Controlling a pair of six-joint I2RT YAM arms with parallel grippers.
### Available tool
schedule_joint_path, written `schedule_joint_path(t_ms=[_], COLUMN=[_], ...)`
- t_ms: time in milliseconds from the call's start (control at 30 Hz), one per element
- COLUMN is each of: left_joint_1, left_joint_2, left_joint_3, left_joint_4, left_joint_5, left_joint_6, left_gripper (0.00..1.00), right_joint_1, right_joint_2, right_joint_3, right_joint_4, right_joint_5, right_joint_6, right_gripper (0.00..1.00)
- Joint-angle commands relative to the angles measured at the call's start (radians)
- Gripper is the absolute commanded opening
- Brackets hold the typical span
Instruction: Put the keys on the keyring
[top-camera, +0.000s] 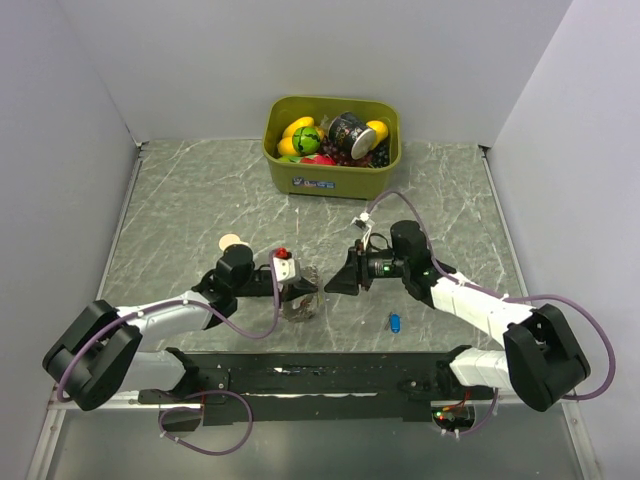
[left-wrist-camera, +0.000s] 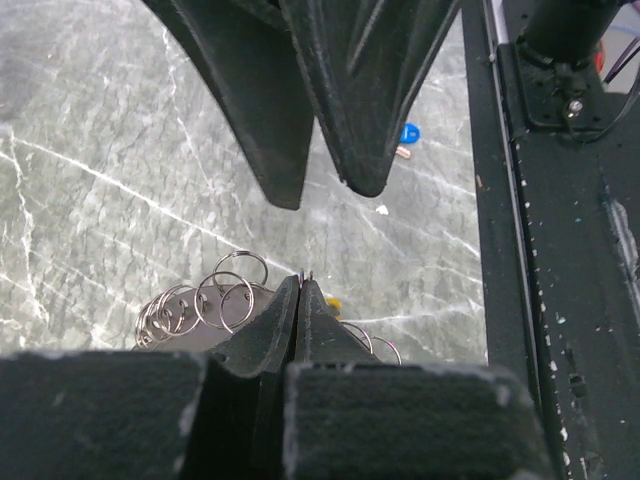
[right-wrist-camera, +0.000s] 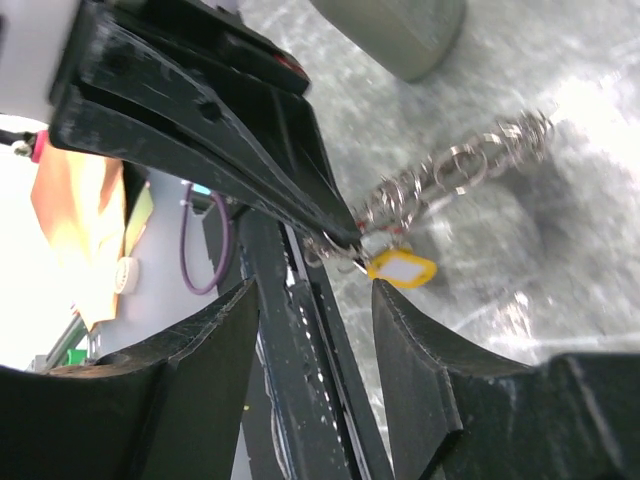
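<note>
Right wrist view: we note the left gripper (right-wrist-camera: 348, 238) clamped on the keyring (right-wrist-camera: 455, 165), with the yellow-tagged key (right-wrist-camera: 402, 268) at its tips. We see the right gripper (right-wrist-camera: 315, 290) with jaws apart, just beside that key.

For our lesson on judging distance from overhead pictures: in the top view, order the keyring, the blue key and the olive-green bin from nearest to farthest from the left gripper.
1. keyring: pinched in the left gripper itself.
2. blue key: lying off to its right, at the near side.
3. olive-green bin: at the far wall, in the middle.
</note>
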Motion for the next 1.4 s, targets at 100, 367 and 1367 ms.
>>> schedule_joint_path(t_ms=[100, 367, 1367], left_joint_1=[-0.003, -0.005, -0.005], left_joint_2=[-0.029, -0.018, -0.038], left_joint_3=[-0.019, -0.023, -0.031], left_joint_4=[0.18, 0.199, 0.242], left_joint_5=[0.064, 0.079, 0.127], left_joint_6=[-0.06, -0.071, -0.121], left_gripper=[0.01, 0.01, 0.01], right_joint_1=[0.024, 0.05, 0.075], right_joint_2=[0.009, 0.05, 0.088], right_joint_3=[0.022, 0.029, 0.078], right_joint_4=[0.121, 0.132, 0.164], right_joint_5=[-0.054, -0.04, -0.038], right_joint_6=[0.002, -0.012, -0.003], right_gripper=[0.55, 0.55, 0.0])
